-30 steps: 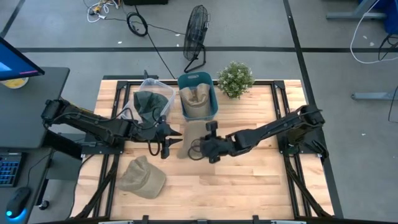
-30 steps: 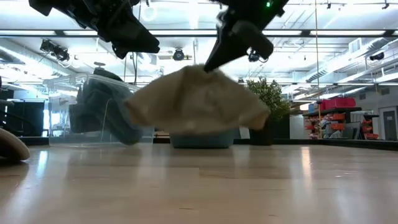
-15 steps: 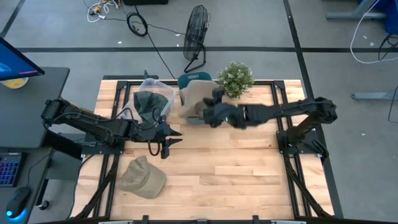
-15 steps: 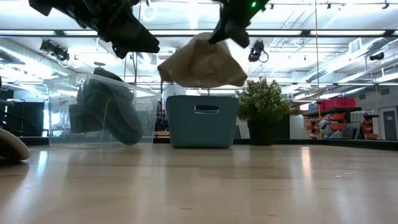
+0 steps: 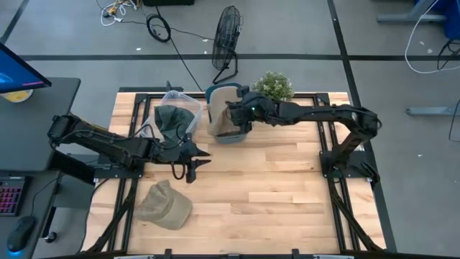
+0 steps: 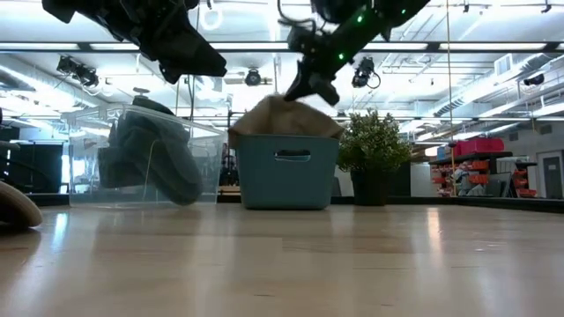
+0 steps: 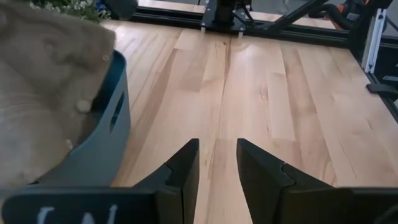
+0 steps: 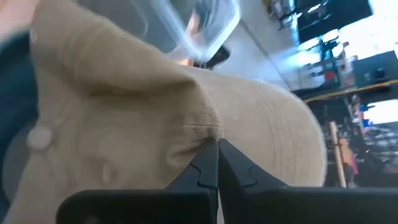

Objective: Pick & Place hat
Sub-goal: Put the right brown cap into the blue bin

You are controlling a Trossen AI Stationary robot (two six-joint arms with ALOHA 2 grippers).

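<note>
right gripper (image 5: 241,113): above the teal bin (image 5: 239,129) at the back of the worktop (image 5: 287,187), fingers (image 8: 208,163) pressed together on a fold of the tan hat (image 5: 224,106); in the low view the gripper (image 6: 304,88) sits right on the crown of the hat (image 6: 284,119).
tan hat: held over the bin, its lower part inside the rim and resting on another tan hat already in there; the low view shows it domed above the bin (image 6: 286,172).
left gripper (image 5: 192,162): hangs above the worktop in front of the clear box (image 5: 180,108), well apart from the bin; fingers (image 7: 183,171) parted by a narrow gap with nothing between them.
clear box: beside the bin, on the left arm's side, with a dark green hat (image 5: 172,119) inside; seen in the low view (image 6: 154,158) too.
spare hat (image 5: 164,205): a tan one lying on the worktop near the front edge on the left arm's side, apart from both grippers.
plant (image 5: 273,90): in a pot at the back of the worktop, just beside the bin on the right arm's side.
fan (image 5: 227,36): on the floor behind the worktop.
</note>
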